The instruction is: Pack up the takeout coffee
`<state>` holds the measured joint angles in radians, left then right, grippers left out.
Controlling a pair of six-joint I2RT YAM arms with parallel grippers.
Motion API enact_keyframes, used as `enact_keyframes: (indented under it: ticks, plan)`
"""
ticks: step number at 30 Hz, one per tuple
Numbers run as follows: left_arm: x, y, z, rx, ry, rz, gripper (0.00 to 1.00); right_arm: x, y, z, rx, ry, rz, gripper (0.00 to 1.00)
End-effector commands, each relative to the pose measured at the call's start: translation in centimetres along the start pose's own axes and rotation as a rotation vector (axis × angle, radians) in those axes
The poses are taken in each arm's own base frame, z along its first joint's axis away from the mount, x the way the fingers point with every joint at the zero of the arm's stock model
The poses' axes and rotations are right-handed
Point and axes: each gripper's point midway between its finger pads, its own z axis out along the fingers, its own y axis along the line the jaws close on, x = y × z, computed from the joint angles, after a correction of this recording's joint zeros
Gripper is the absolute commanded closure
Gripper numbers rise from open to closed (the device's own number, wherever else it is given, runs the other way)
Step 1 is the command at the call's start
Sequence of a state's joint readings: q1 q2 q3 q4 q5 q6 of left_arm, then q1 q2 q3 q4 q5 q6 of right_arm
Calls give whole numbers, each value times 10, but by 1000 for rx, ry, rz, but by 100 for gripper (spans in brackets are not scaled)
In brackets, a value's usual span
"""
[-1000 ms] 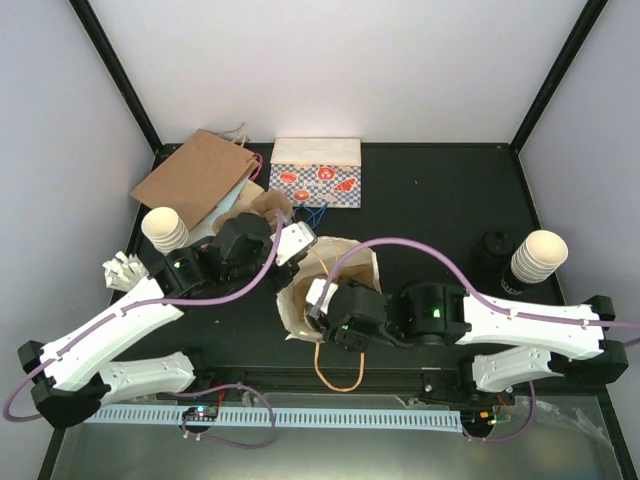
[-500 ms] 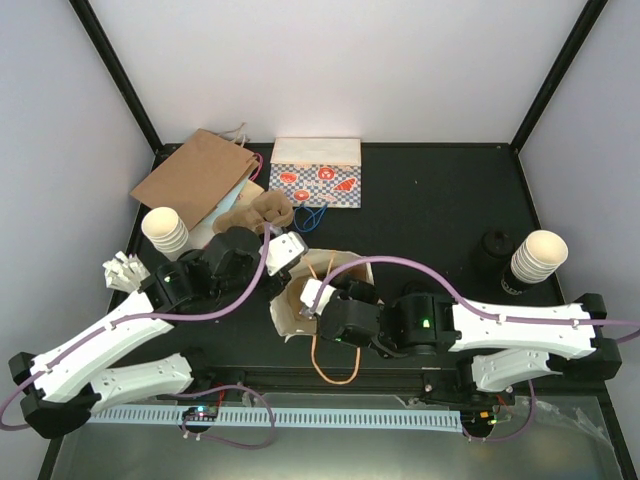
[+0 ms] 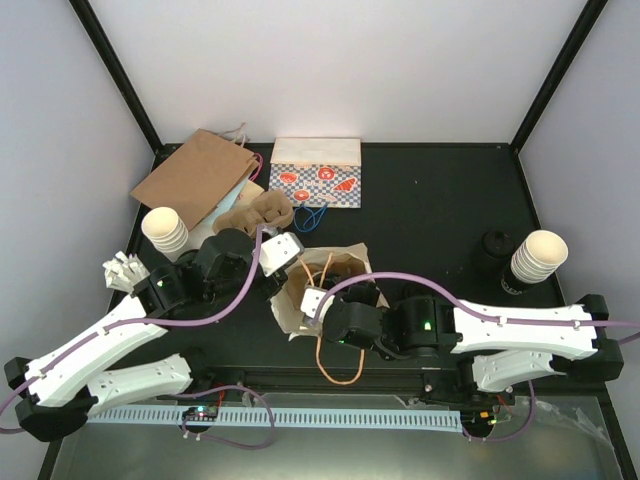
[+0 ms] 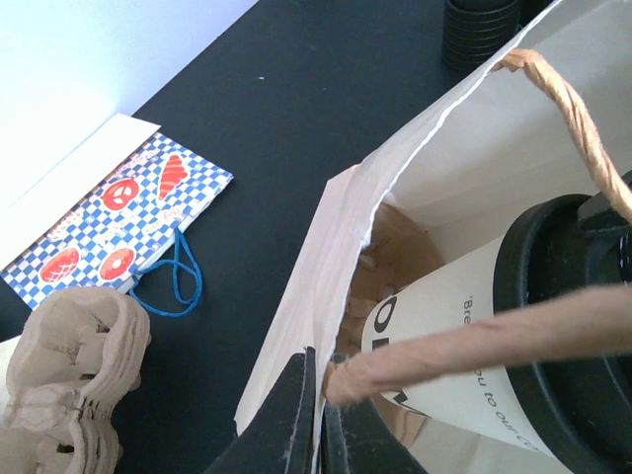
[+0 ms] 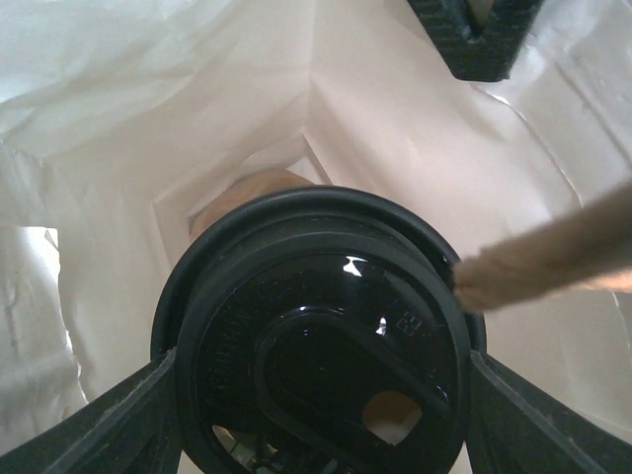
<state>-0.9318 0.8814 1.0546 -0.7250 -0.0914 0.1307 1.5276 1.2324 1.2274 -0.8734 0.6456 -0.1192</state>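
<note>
Left gripper [image 4: 318,395]: closed, pinching the rim of the white bag [image 4: 326,257] beside one end of its twine handle [image 4: 474,346].

Right gripper [image 5: 321,380]: inside the bag mouth, one finger on each side of the black lid, gripping the coffee [image 4: 444,326].

Coffee: within the bag, tilted, lid toward the opening. Whether its base touches the bag floor cannot be told.

Bag: on the dark surface [image 3: 430,200], between the two arms, mouth open.

Other items: checked bag [image 3: 318,180] lying flat at the back; brown carrier [image 3: 258,212] just left of it; cup stacks at the left [image 3: 165,230] and right [image 3: 538,255] edges.
</note>
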Motion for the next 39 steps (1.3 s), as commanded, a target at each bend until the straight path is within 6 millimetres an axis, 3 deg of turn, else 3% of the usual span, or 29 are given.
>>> enact_keyframes:
  ticks: [1, 10, 13, 24, 29, 32, 39]
  plan:
    - [-13, 4, -6, -23, -60, 16, 98, -5, 4, 2, 0, -37, -42, 47]
    - [-13, 5, -9, -33, -71, 20, 99, 2, 11, 5, -2, -96, -186, 46]
    - [-13, 3, -11, -24, -79, 22, 98, 5, 23, 6, -63, -92, -208, 46]
    - [4, -22, -1, 61, -22, 10, 99, 30, 63, 17, -116, -30, -293, 45]
    - [13, -40, 3, 114, 14, 6, 98, 36, 72, 17, -120, -29, -292, 45]
    - [17, -49, 6, 130, 34, 1, 99, 39, 71, 16, -98, -23, -288, 45]
    - [22, -59, 9, 129, 60, 8, 99, 44, 39, 4, 36, 4, -225, 46]
